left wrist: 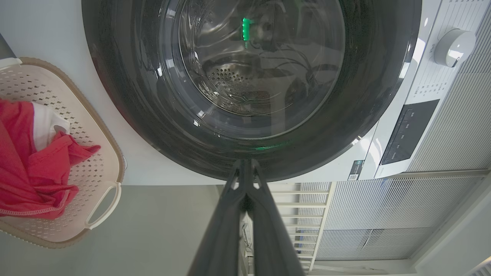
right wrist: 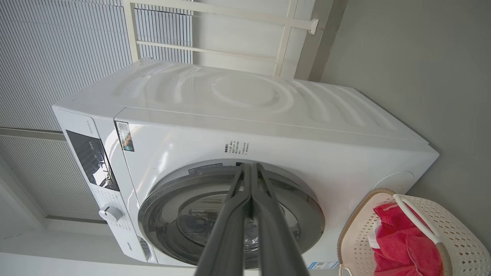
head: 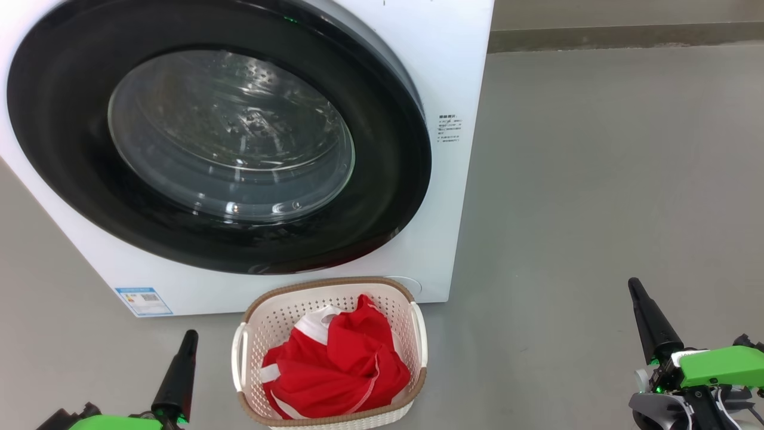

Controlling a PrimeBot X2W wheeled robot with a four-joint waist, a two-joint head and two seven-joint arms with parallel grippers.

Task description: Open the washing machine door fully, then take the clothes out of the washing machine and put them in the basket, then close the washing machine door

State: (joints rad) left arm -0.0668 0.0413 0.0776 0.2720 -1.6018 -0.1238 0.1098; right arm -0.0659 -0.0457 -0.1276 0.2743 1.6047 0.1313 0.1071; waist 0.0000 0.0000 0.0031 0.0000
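Note:
The white washing machine (head: 444, 71) stands ahead with its black-rimmed glass door (head: 382, 197) closed flat against the front. Through the glass I see bare steel drum. The red and white clothes (head: 334, 364) lie in the cream basket (head: 325, 288) on the floor right before the machine. My left gripper (head: 190, 338) is shut and empty at the lower left, beside the basket. At the lower right, well clear of the machine, my right gripper (head: 634, 285) is shut and empty too. The wrist views show the door (left wrist: 126, 115) (right wrist: 307, 207), the basket (left wrist: 111, 153) (right wrist: 452, 230) and the clothes (left wrist: 34, 168) (right wrist: 402, 249).
Grey floor (head: 597, 197) spreads wide to the right of the machine, up to a wall base (head: 627, 36) at the back. The control panel and knob (left wrist: 454, 46) sit on the machine's top strip. Slatted panels and a white frame (right wrist: 215, 42) stand behind it.

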